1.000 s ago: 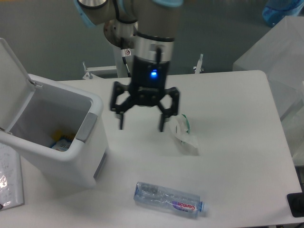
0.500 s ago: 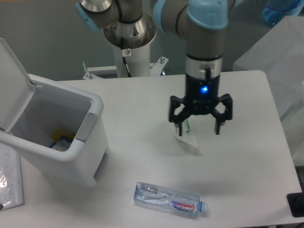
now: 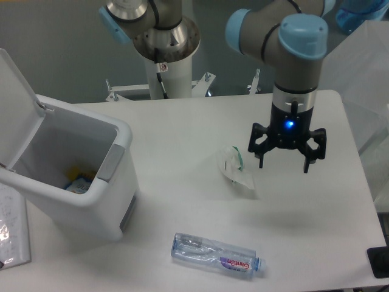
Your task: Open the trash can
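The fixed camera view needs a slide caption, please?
Trash can lid open; open gripper hovers right of the crumpled wrapper.

On my feed the only print I can pick out is on the plastic water bottle [image 3: 216, 256] lying on the table [image 3: 182, 128]: a purple label band with red lettering near its cap end, too small and blurred for me to spell out. A small sticker [image 3: 161, 66] on the robot's base column [image 3: 165, 55] shows a red-and-white mark, unreadable.
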`<action>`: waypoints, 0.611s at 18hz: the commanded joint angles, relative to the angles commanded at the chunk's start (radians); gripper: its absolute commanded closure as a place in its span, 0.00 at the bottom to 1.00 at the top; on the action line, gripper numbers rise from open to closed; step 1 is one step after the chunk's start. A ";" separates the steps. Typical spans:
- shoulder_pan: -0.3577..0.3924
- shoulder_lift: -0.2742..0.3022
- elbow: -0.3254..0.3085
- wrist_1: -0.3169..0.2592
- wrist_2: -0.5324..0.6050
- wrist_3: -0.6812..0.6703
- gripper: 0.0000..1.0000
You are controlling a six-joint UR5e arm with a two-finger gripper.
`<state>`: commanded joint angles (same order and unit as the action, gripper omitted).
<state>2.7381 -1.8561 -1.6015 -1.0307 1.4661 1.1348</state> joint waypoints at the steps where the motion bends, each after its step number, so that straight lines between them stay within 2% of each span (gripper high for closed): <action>1: 0.000 -0.009 0.002 -0.002 0.028 0.025 0.00; 3: -0.005 -0.029 -0.012 -0.002 0.065 0.051 0.00; 6: -0.014 -0.031 -0.070 0.012 0.095 0.053 0.00; 11: -0.014 -0.031 -0.071 0.011 0.095 0.053 0.00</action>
<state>2.7243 -1.8868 -1.6721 -1.0201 1.5616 1.1873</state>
